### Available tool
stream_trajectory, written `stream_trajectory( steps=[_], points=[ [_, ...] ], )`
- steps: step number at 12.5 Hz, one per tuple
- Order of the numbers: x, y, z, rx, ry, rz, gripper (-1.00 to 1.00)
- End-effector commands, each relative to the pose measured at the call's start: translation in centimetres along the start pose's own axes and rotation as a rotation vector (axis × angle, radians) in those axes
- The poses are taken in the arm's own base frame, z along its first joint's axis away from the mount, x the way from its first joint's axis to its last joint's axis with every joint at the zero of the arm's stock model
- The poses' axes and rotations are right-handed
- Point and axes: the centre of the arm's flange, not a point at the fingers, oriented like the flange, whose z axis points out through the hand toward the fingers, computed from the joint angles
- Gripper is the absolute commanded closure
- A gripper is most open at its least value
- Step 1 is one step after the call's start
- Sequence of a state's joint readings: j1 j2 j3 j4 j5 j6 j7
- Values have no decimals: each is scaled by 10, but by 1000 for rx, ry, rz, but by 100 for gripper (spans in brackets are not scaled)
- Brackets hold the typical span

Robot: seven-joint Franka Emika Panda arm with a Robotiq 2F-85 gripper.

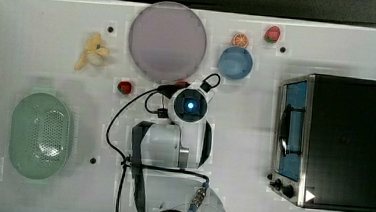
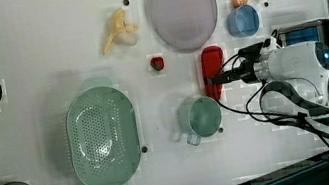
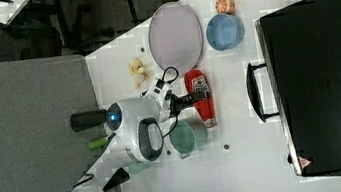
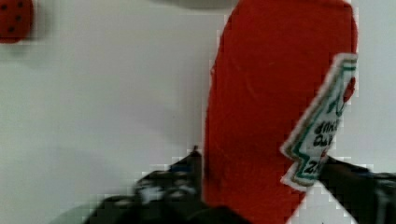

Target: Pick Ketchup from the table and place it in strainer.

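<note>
While the arm hides most of it in the top view, a red sliver of the Ketchup (image 1: 181, 84) seems to peek out below the plate (image 1: 167, 41), well right of the strainer (image 1: 39, 135). Left view: it lies flat on the surface (image 2: 33, 48) beside the cup (image 2: 200, 117). Wrist view: the end effector (image 4: 261, 175) straddles the bottle, fingers (image 4: 180, 179) at both flanks, grip uncertain.
</note>
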State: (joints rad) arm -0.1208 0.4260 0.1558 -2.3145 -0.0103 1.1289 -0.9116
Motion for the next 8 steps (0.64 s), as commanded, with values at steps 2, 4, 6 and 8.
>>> stream_trajectory(
  steps=[2, 4, 6, 8],
  points=[
    [7, -9, -17, -7, 35, -60, -23],
    [11, -12, -45, -17, 46, -50, -23],
    [13, -17, -87, -28, 29, -6, -23],
    [13, -33, -139, -44, 30, -27, -23]
  ],
)
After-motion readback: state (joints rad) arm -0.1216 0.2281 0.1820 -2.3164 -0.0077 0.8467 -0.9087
